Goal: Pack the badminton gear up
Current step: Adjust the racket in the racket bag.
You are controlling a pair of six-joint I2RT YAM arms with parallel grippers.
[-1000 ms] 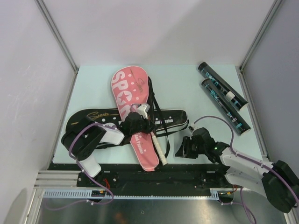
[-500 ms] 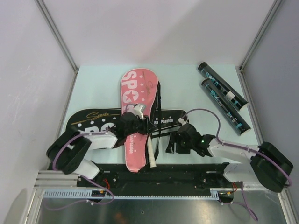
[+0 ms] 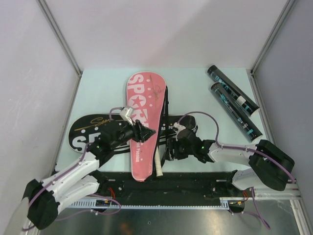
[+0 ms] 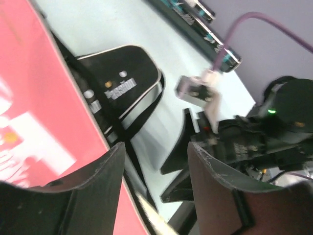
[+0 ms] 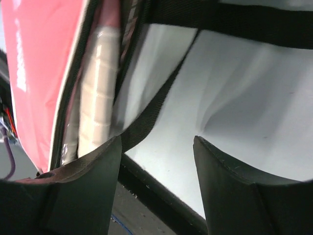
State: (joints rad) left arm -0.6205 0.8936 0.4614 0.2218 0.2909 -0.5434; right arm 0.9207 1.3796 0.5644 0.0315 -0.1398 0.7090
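A pink racket cover [image 3: 143, 108] with white lettering lies lengthwise across a black racket cover [image 3: 90, 131], and a pale racket handle [image 3: 157, 157] sticks out of its near end. Two dark tubes [image 3: 233, 100] with teal print lie at the back right. My left gripper [image 3: 149, 133] hovers open over the pink cover's [image 4: 34, 98] near half, with nothing between its fingers [image 4: 100, 178]. My right gripper [image 3: 168, 150] is open just right of the handle [image 5: 98, 88]. A black strap [image 5: 156, 103] runs past its left finger, and bare table lies between the jaws.
The black cover's right end [image 4: 122, 88] and its straps spread between the two grippers. The table's black front edge [image 5: 161, 196] lies right below my right gripper. My right arm [image 4: 254, 137] fills the right of the left wrist view. Metal frame posts [image 3: 58, 34] flank the table.
My left gripper has opened and let go of the pink cover, which has swung straighter. The left arm now reaches in from lower left. The right gripper has moved left, up to the handle.
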